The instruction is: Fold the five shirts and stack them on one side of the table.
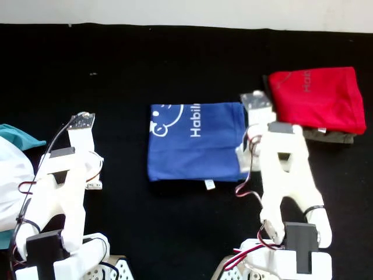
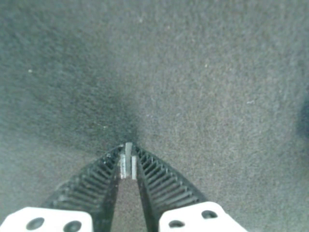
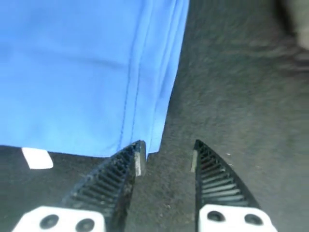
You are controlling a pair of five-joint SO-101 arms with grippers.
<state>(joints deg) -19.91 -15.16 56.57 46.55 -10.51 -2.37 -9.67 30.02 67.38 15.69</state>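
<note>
Left fingers (image 2: 159,181) are pressed tip to tip with nothing between them, hanging over bare black surface (image 1: 116,70). The left arm (image 1: 58,186) stands at about 8 o'clock on it. Right fingers (image 3: 113,176) are parted by a moderate gap and hold nothing. One tip sits right at the corner of the blue shirt (image 1: 195,143), whether touching I cannot tell, and the other is over black cloth just beside it. The blue shirt lies folded into a flat rectangle in the middle of the surface, a small white tag (image 1: 209,185) poking out at its 6 o'clock edge. The right arm (image 1: 285,169) runs along the shirt's 3 o'clock edge. At about 2 o'clock on the surface a folded red shirt (image 1: 317,99) rests on top of a dark folded shirt (image 1: 335,137), whose edge shows beneath it. At 9 o'clock, by the surface's edge, a white shirt (image 1: 11,175) and a teal shirt (image 1: 17,137) lie bunched together, unfolded, next to the left arm.
</note>
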